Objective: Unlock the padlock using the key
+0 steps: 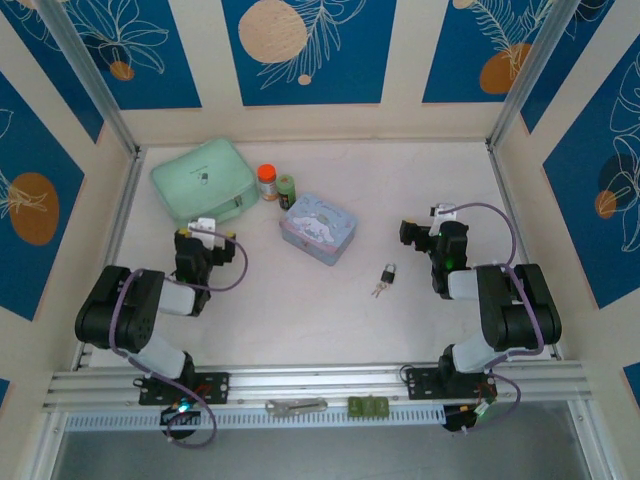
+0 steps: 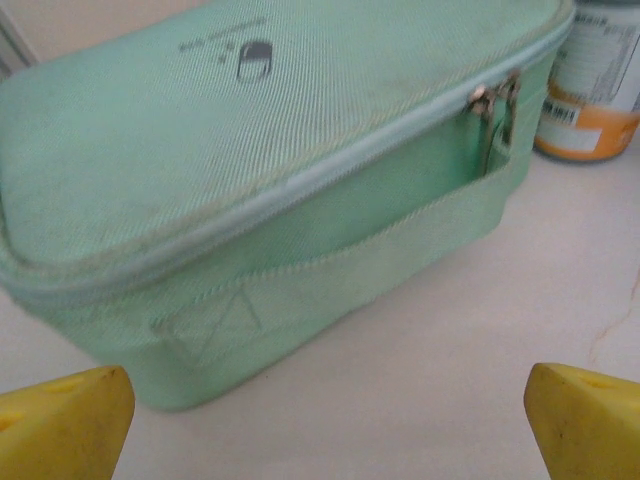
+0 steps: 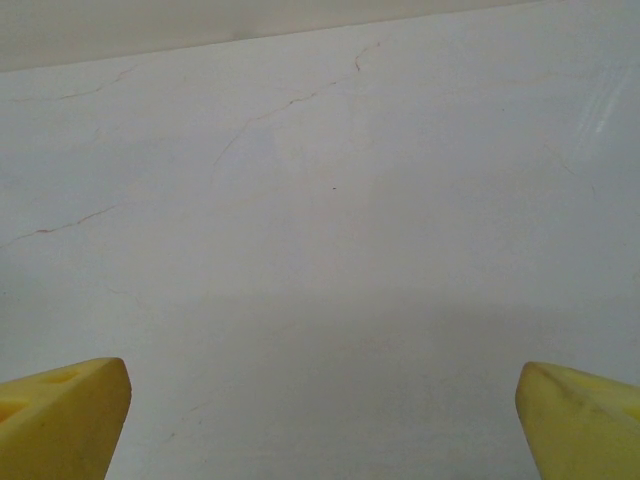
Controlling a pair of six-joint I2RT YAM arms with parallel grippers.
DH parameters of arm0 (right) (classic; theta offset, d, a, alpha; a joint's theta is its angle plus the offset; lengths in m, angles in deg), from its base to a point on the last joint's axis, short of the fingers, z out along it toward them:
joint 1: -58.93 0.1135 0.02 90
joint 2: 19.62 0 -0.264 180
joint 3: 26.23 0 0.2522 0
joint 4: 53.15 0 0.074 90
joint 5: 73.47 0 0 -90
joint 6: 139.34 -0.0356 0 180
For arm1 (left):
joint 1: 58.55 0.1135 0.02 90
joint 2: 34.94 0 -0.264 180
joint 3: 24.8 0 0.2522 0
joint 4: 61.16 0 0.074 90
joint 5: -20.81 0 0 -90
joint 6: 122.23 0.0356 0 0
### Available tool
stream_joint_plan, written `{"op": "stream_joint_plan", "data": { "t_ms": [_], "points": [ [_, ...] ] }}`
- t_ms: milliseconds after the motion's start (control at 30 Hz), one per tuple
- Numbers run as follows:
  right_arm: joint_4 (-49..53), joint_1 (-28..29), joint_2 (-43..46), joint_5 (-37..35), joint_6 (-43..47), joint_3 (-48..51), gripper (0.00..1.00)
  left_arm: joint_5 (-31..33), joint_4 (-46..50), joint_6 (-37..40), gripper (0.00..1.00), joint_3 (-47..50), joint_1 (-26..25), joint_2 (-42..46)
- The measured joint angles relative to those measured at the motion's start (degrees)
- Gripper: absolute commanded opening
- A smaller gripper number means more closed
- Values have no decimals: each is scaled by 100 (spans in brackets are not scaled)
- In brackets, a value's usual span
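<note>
Back-left on the pale table (image 1: 330,320): mint-green zipped fabric case (image 1: 203,181), zip closed, contents hidden. Just beside it stand 1 orange-capped jar (image 1: 267,182) and 1 small green bottle (image 1: 287,190), both capped. Light-blue rectangular tin (image 1: 318,227) sits nearer centre, lid on. Tiny black padlock (image 1: 388,271) with silvery shackle lies on bare table between tin and right arm; thin pale-metal key (image 1: 377,290) at its near end, contact unclear. Left gripper (image 2: 325,425) faces the case, jaws spread wide, empty. Right gripper (image 3: 320,425) over bare surface, jaws equally wide, empty. Open room rings the padlock; walls well apart.
</note>
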Motion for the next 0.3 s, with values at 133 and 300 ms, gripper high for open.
{"op": "stream_joint_plan", "data": {
  "t_ms": [133,300],
  "points": [
    [-2,0,0,0,0,0,99,-96,24,0,100,-85,0,0],
    [-2,0,0,0,0,0,99,-98,81,0,100,-85,0,0]
  ]
}}
